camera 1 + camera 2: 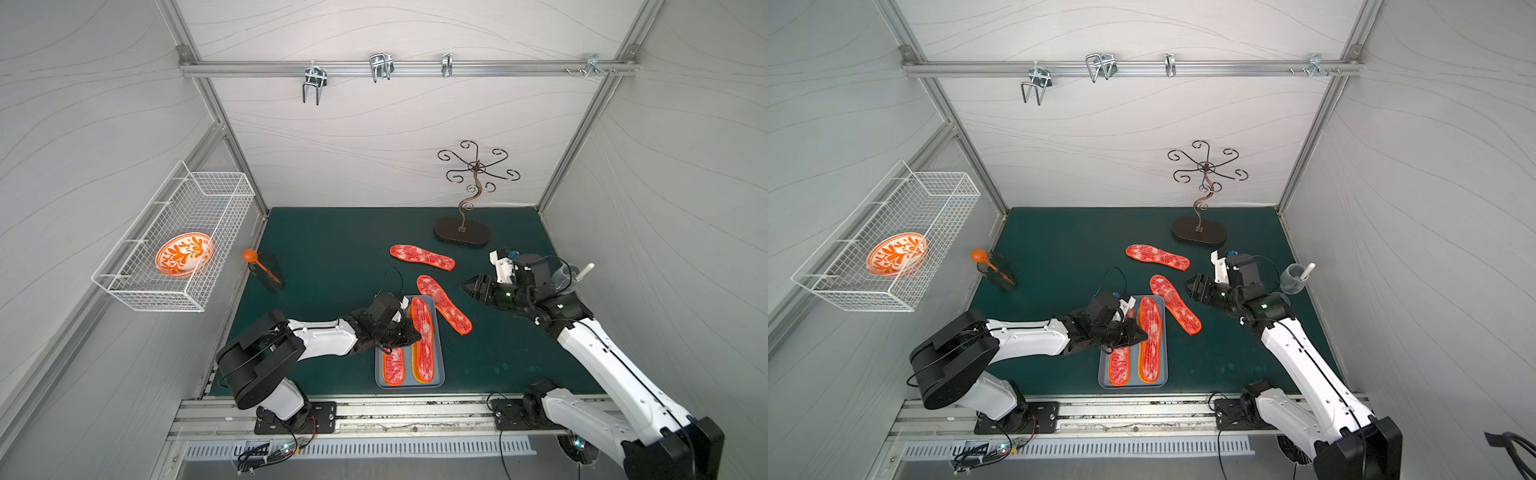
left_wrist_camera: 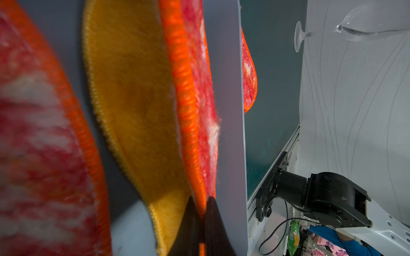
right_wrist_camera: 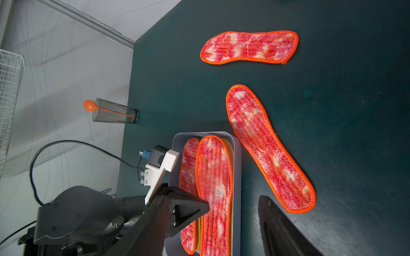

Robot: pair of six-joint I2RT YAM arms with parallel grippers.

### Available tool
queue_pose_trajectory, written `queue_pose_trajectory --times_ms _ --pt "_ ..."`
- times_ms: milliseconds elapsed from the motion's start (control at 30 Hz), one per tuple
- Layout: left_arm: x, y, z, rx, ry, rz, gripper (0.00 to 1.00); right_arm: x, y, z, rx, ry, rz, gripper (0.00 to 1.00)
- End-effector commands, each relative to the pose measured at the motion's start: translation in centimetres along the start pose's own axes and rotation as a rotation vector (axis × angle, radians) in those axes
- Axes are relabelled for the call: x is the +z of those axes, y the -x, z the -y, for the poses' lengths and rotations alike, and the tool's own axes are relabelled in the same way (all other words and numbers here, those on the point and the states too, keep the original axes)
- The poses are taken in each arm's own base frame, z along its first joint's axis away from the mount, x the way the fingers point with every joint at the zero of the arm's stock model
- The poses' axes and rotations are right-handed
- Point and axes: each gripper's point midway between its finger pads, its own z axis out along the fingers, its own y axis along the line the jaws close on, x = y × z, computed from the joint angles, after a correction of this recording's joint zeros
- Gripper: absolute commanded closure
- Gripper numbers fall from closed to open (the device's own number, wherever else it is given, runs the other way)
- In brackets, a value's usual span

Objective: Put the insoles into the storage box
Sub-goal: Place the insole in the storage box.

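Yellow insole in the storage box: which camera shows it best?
The left wrist view: the yellow insole is close and broad, stitched edge clear, under the red insole pinched by the left tool. Both top views and the right wrist view show only its thin yellow edge.

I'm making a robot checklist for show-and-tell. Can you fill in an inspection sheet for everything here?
Surface: dark green mat, flat.
Job's things: storage box holds a left insole and a top insole, with a yellow insole beneath. A far insole and a near insole lie on the mat.
Clutter: scrolled metal stand, tall glass with an orange spoon, stemmed glass.
Grippers: left gripper shut on the top insole's orange edge; right gripper open, empty.
Cables: black loop at the left wrist; loose wires at the front.
Surroundings: white walls, hook rail, wire basket holding a patterned bowl.
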Motion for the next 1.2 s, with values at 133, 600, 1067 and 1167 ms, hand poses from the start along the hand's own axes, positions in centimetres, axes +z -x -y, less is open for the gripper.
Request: queue_pose_trajectory --times_ms 133,600,1067,1167 --pt "0.5 0.0 0.2 -0.002 -0.018 0.012 1.00 -0.4 -0.5 0.8 0.019 -0.012 0.001 0.31" --pt "0.7 -0.9 -1.8 -0.008 0.066 -0.018 0.99 -0.4 -0.6 1.6 0.040 -0.027 0.008 0.31" --pt "-0.8 -0.4 -0.5 0.040 0.104 -0.024 0.62 -0.6 -0.1 1.9 0.017 -0.046 0.018 0.30" --pt "-1.4 -0.2 0.2 0.057 0.104 -0.024 0.57 -0.6 -0.1 2.1 -0.002 -0.059 0.017 0.28"
